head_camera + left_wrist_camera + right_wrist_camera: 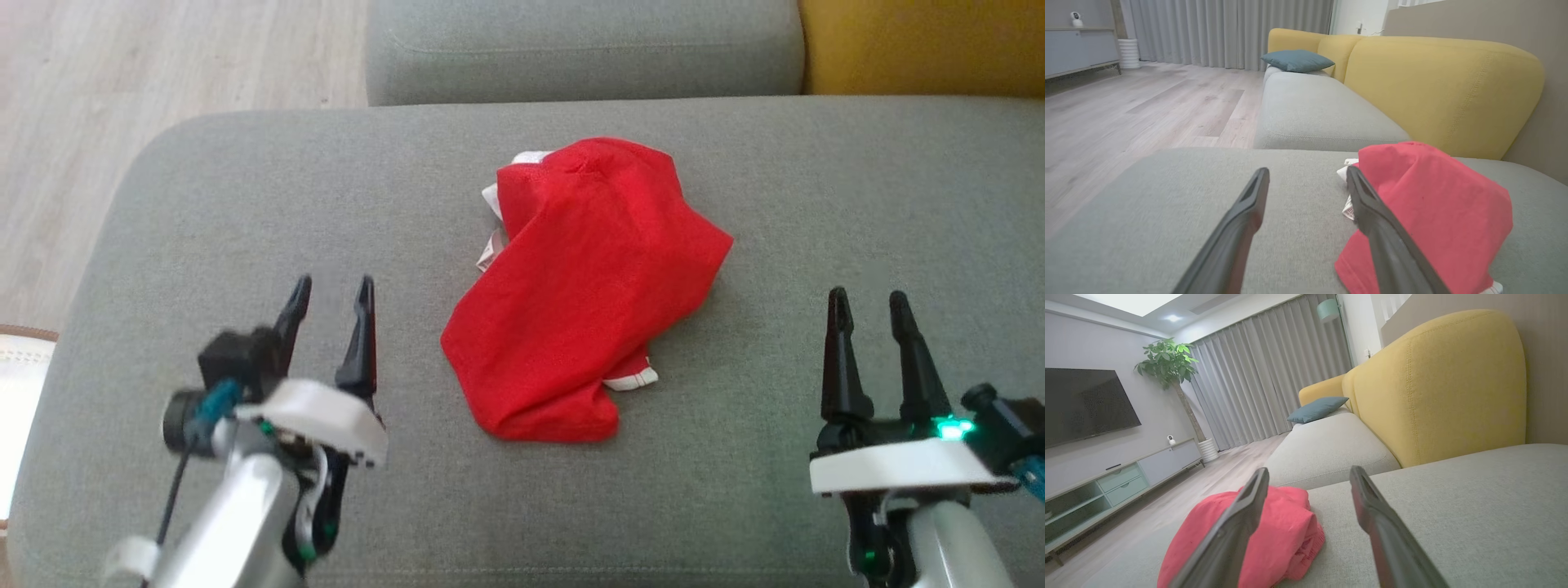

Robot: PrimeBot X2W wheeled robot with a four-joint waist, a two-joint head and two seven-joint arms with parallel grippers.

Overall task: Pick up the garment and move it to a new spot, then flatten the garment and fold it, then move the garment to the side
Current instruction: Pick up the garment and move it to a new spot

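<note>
A crumpled red garment [584,286] with white trim lies in a heap at the middle of the grey sofa seat [245,204]. My left gripper [335,294] hovers open to its left, apart from it, fingers pointing away from me. My right gripper [867,304] hovers open to its right, also apart. In the left wrist view the garment [1433,212] bulges just right of the open left gripper [1308,177], partly behind the right finger. In the right wrist view the garment [1286,535] lies to the left, partly behind the left finger of the open right gripper [1309,475].
A second grey seat cushion [584,49] adjoins the far edge, with a yellow backrest [922,45] at the back right. Wooden floor [122,106] lies beyond the seat's left edge. A blue pillow [1297,60] rests further along the sofa. A TV cabinet [1118,482] stands across the room.
</note>
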